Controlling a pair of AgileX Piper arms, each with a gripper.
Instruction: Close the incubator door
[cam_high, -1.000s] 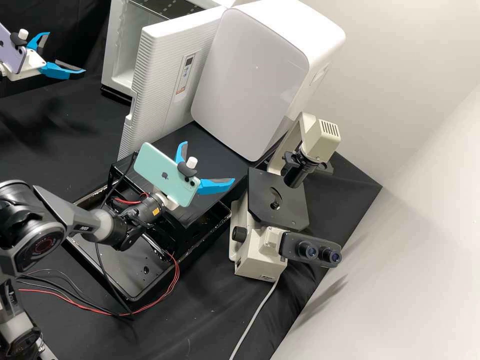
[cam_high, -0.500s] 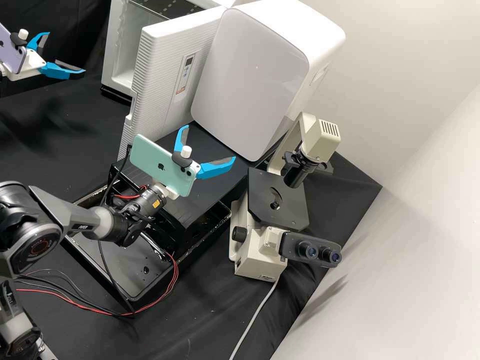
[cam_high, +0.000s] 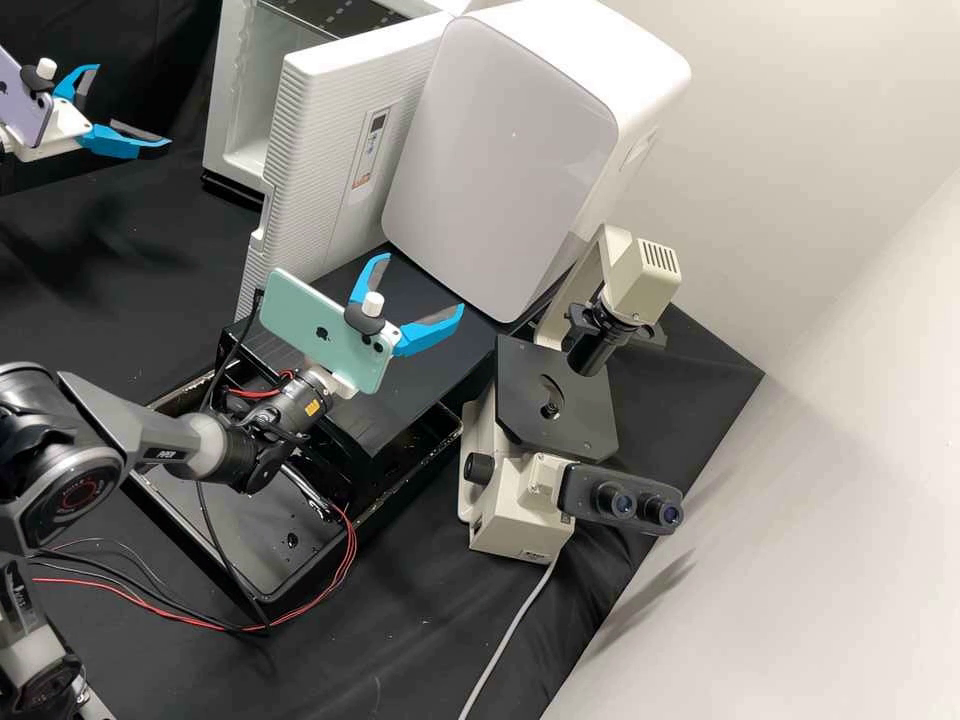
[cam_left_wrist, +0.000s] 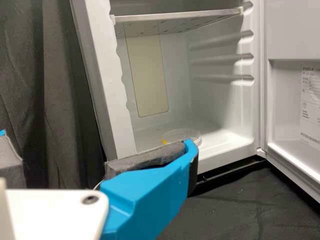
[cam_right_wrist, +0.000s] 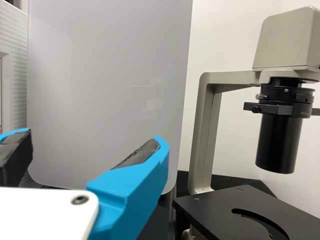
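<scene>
The white incubator (cam_high: 236, 95) stands at the back with its ribbed door (cam_high: 315, 180) swung wide open. At the upper left is my left gripper (cam_high: 134, 105), open and apart from the incubator. My right gripper (cam_high: 424, 284) is open above the black platform, in front of the white box-shaped device and clear of the door. In the left wrist view, beyond my left gripper (cam_left_wrist: 97, 140), the incubator's interior (cam_left_wrist: 175, 85) holds a clear round dish (cam_left_wrist: 181, 136), with the door's inner face (cam_left_wrist: 282, 120) beside it. My right gripper (cam_right_wrist: 94, 135) has nothing between its fingers.
The white box-shaped device (cam_high: 500, 150) stands right beside the door's outer face. A microscope (cam_high: 555, 400) is to the right of my right gripper. The black platform (cam_high: 410, 400) and a frame with red and black cables (cam_high: 353, 560) lie beneath the right arm.
My right gripper has risen slightly in the high view, and its fingers have drawn a little closer together. My left gripper and the door have not moved.
</scene>
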